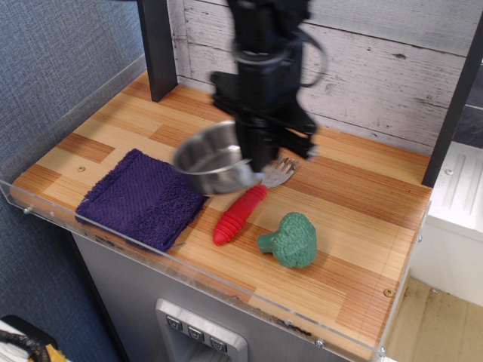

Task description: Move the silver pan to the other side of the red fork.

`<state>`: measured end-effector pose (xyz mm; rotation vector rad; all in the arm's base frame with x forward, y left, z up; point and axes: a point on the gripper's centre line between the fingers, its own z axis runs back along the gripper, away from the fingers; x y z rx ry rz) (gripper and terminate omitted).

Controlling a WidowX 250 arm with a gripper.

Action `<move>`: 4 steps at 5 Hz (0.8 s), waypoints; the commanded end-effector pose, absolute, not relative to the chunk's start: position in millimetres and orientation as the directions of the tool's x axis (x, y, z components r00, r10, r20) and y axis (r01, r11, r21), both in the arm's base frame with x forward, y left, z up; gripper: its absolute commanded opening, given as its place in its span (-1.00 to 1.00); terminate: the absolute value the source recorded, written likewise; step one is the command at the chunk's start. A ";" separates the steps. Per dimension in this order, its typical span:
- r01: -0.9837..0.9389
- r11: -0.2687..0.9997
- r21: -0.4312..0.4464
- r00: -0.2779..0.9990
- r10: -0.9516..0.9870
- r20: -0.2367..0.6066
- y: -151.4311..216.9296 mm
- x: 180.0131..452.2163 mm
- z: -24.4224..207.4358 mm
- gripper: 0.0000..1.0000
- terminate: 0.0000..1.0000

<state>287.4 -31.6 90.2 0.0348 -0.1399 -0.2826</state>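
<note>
The silver pan (213, 161) hangs in the air, tilted, above the upper end of the red fork (240, 213). My gripper (264, 157) is shut on the pan's right rim and holds it clear of the table. The fork lies diagonally on the wooden table, red ribbed handle toward the front, silver tines (279, 172) toward the back, partly hidden by the pan and gripper.
A purple cloth (142, 197) lies flat at the front left. A green broccoli toy (290, 240) sits just right of the fork handle. A clear acrylic rim (226, 290) runs along the table's front edge. A dark post (157, 47) stands at the back left.
</note>
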 end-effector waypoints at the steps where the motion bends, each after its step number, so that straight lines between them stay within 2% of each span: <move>1: 0.394 0.914 0.094 0.900 -0.404 0.163 -84.0 310.2 90.9 -1.00 -1.00; 3: 0.498 0.858 0.122 0.845 -0.512 0.152 -119.3 327.9 89.2 -1.00 -1.00; 4: 0.526 0.840 0.134 0.828 -0.541 0.144 -127.3 329.0 80.9 -1.00 -1.00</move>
